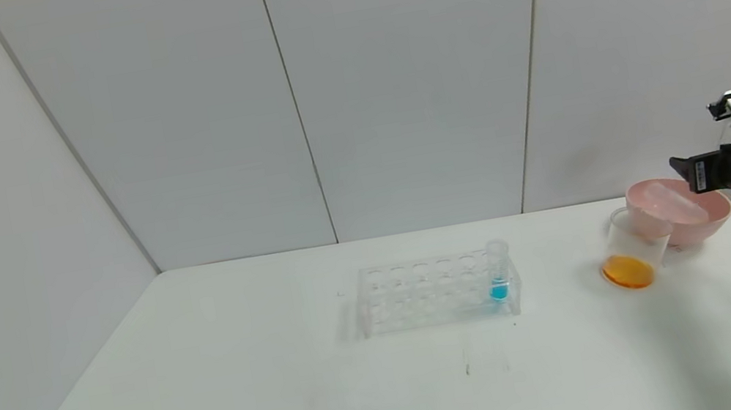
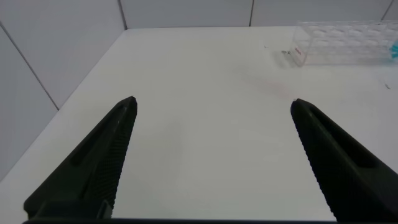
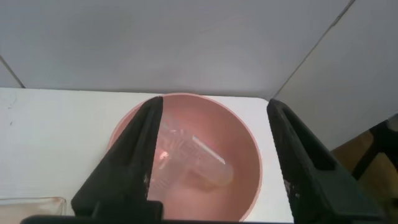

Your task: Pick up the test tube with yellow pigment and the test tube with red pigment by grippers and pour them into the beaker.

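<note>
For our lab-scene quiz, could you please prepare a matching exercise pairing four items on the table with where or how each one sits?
Items:
1. beaker
2. pink bowl
3. blue-tipped tube
4. right gripper

States:
A. stands upright in the clear rack
B. holds orange liquid at its bottom
C. open, above the bowl
D. holds emptied clear tubes lying inside

Pairs: 1-B, 2-D, 3-A, 4-C
</note>
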